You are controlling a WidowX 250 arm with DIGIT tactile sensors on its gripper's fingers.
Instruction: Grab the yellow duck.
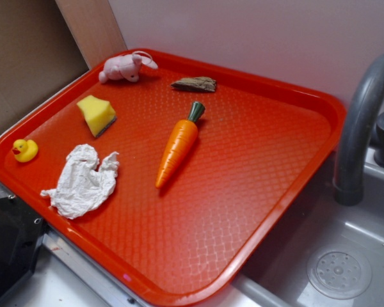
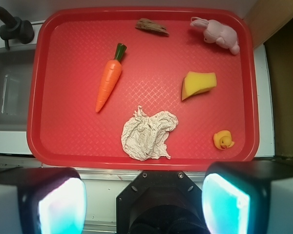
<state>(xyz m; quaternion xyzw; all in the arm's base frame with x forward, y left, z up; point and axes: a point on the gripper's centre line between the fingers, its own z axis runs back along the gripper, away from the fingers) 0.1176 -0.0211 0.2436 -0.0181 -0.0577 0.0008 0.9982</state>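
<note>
1. Fingers point(image 2: 144, 204) of the robot show only in the wrist view, at the bottom edge: two wide pads with a pale glow, spread far apart and holding nothing. They stand outside the near rim of the red tray point(image 2: 39, 141), well apart from every object.
2. Going from left to right in the wrist view, first comes the grey sink point(image 2: 10, 92) with its dark faucet point(image 2: 12, 27), beside the tray on the counter.
3. On the tray, the toy carrot point(image 2: 109, 78) lies on the left part, its green top pointing away from the fingers.
4. Near the middle lies the crumpled white paper point(image 2: 147, 134), and at the far rim a small brown piece point(image 2: 151, 26) that I cannot identify.
5. More to the right is the yellow sponge point(image 2: 198, 84), wedge-shaped, and in the far right corner the pink plush animal point(image 2: 217, 34).
6. The yellow duck point(image 2: 223, 140) sits in the near right corner of the tray, close to the rim, apart from the paper and the sponge.
7. I judge that the task is at its start: the approach is not yet made.
8. The next move calls for going forward and to the right, stopping above the duck, then descending with the fingers on both sides of it. The rim is near, so there is little room.
</note>
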